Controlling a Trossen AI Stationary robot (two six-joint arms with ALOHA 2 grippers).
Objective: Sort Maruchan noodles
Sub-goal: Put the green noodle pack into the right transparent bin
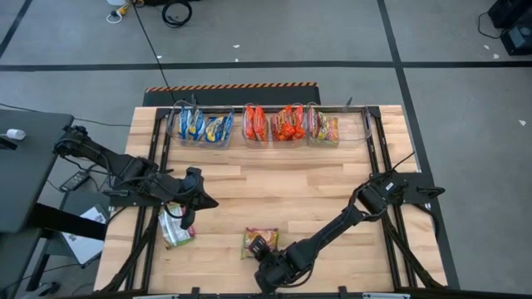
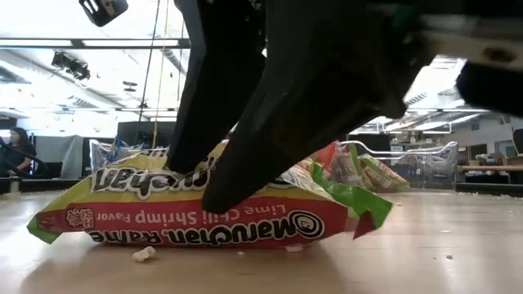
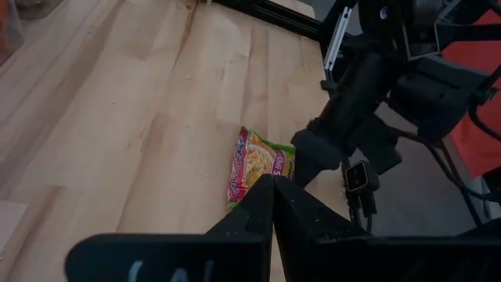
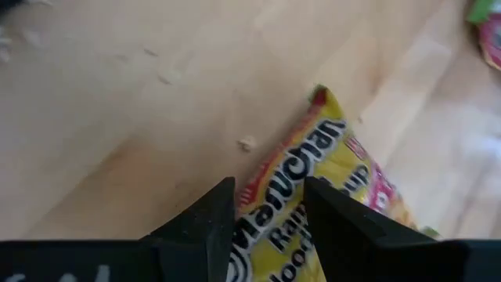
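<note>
A yellow-green and pink-red Maruchan packet [image 1: 259,239] [image 2: 204,216] [image 3: 257,166] lies flat on the table near its near edge. My right gripper [image 1: 264,247] [image 4: 270,207] is open and points down at it, one finger on each side of the packet's end [image 4: 274,211]. A second packet of that kind [image 1: 174,231] lies flat near the table's left edge. My left gripper [image 1: 208,201] [image 3: 272,196] hovers just beyond it, shut and empty. Other packets stand sorted in clear bins at the far edge: blue-yellow [image 1: 199,126], orange-red [image 1: 274,123], yellow-green [image 1: 324,127]. My right gripper comes from above with its fingers [image 2: 225,184] astride the packet's end [image 4: 274,211]. The packet lies flat on the table. Whether the fingers touch it, I cannot tell.
The clear bins [image 1: 349,124] line the far edge. Black frame rails [image 1: 158,166] run along the table's left and right sides. Bare wood [image 1: 283,183] lies between the bins and the two loose packets. A small crumb [image 2: 144,254] sits by the packet. A person [image 2: 16,151] sits far off.
</note>
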